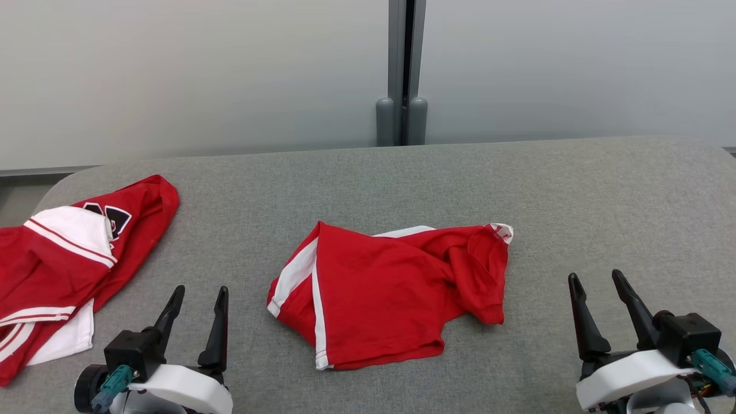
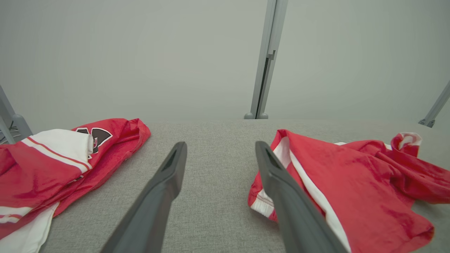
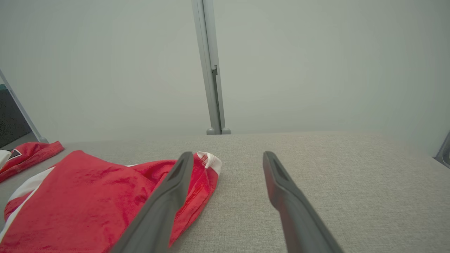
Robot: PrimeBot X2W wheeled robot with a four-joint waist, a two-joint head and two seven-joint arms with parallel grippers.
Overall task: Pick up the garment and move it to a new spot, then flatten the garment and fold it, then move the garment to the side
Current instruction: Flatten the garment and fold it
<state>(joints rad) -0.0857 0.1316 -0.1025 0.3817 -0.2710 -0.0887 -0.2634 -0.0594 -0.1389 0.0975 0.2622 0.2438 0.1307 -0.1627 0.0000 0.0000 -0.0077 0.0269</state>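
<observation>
A red garment point(image 1: 385, 293) with white side stripes lies crumpled in the middle of the grey table point(image 1: 402, 178); it also shows at the right of the left wrist view as the garment point(image 2: 351, 186) and at the lower left of the right wrist view as the garment point(image 3: 88, 200). My left gripper point(image 1: 200, 298) stands open near the front edge, left of the garment and apart from it. My right gripper point(image 1: 598, 282) is open at the lower right, clear of the cloth. Between the left gripper point(image 2: 219, 147) fingers and the right gripper point(image 3: 227, 156) fingers lies the red garment.
A second red and white garment point(image 1: 63, 259) with a dark emblem lies heaped at the table's left edge, seen too as the heap point(image 2: 52, 165). A pale wall with a grey post point(image 1: 402, 69) stands behind the table. Bare cloth surface stretches to the right point(image 1: 604, 201).
</observation>
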